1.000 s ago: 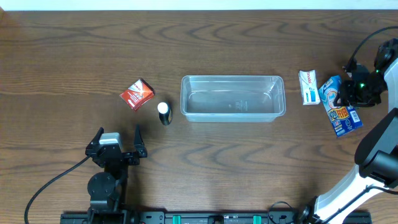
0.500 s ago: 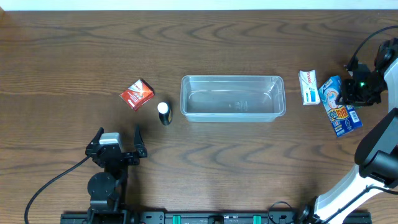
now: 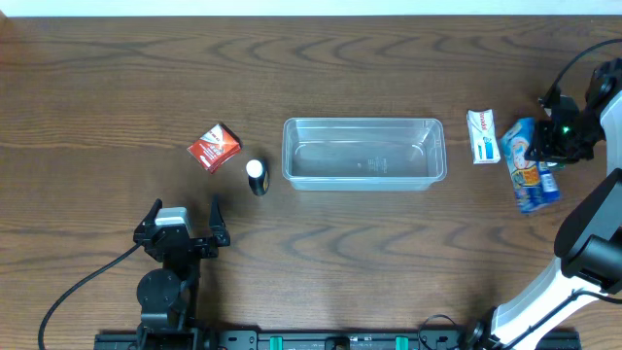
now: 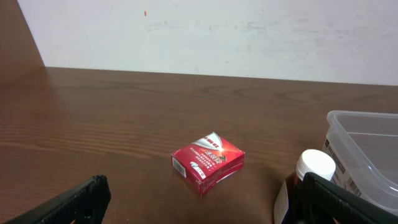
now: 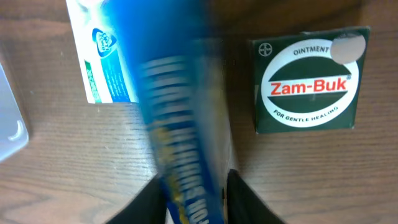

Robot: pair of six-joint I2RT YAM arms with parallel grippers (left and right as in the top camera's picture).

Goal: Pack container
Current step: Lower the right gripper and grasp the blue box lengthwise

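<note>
Gripping the carton [image 5: 177,124] with the right gripper [image 5: 198,198], right of the container [image 3: 363,122], with the left gripper [image 3: 185,212] spread wide, empty.

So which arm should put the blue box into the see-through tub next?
Right. The right gripper has the blue carton between its fingers, off the right end of the container. The left gripper is open and empty, back on the container's other side, far from the carton.

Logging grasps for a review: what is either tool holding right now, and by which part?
The right tool grips the blue carton near one end, a finger on either side. The left tool is open, holding nothing.
</note>
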